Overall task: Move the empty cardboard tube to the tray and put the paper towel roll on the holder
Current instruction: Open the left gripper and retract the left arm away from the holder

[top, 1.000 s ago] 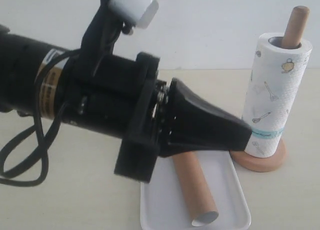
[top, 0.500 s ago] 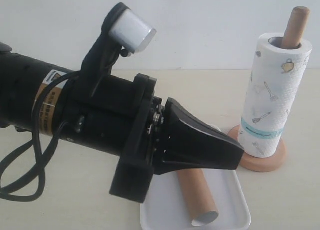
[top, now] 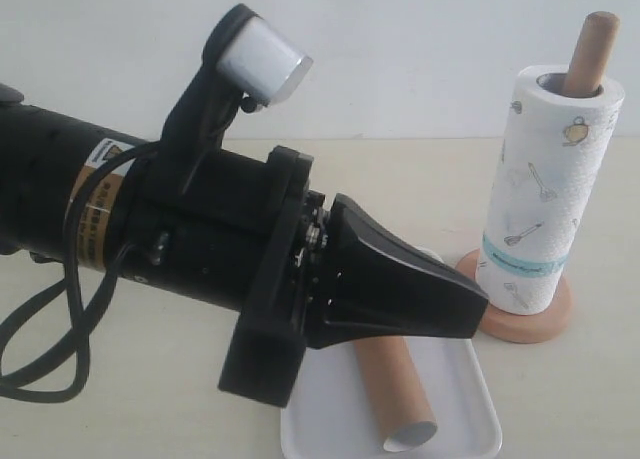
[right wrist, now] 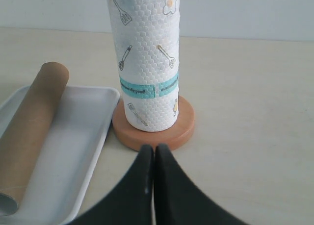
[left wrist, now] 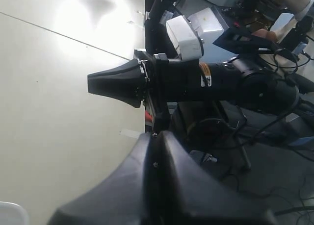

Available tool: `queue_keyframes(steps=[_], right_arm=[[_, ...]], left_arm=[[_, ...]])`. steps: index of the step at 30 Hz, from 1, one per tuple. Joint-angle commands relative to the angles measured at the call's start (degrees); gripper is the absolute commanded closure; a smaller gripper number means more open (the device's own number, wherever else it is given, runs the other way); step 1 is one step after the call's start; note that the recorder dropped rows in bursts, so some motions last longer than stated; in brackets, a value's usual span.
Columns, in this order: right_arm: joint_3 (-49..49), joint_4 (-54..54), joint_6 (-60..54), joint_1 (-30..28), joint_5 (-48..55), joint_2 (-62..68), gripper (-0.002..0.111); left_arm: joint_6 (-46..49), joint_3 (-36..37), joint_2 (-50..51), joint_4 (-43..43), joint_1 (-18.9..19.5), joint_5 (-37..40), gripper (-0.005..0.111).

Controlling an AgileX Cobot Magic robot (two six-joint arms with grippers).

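The paper towel roll [top: 540, 189] stands on the holder [top: 520, 326], just right of the tray [top: 470, 387] where the empty cardboard tube [top: 390, 384] lies. On the left gripper [left wrist: 158, 137] and the right gripper [right wrist: 155, 151], the jaws are clenched on nothing.

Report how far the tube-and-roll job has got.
Looks finished. Done: the empty cardboard tube lies in the tray; the paper towel roll stands on the holder, dowel through its core. In hand: nothing; the right gripper and left gripper are shut and empty. Remaining: nothing visible.
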Motion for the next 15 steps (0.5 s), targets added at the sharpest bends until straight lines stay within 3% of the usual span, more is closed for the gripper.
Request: queue_keyframes(steps=[1,12,15], right_arm=[[-0.03,0.07,0.01,-0.16,-0.25,-0.26,0.108],[-0.03,0.07,0.01,-0.16,-0.25,-0.26,0.108],[-0.03,0.07,0.01,-0.16,-0.25,-0.26,0.108]], left_arm=[[0.44,0.2,-0.33,-0.77,0.08,-0.58,0.103],[0.46,0.2,-3.93,-0.98,0.08,0.22,0.103],[0.46,0.2,-7.23,-4.37,0.08,3.92,0.103]])
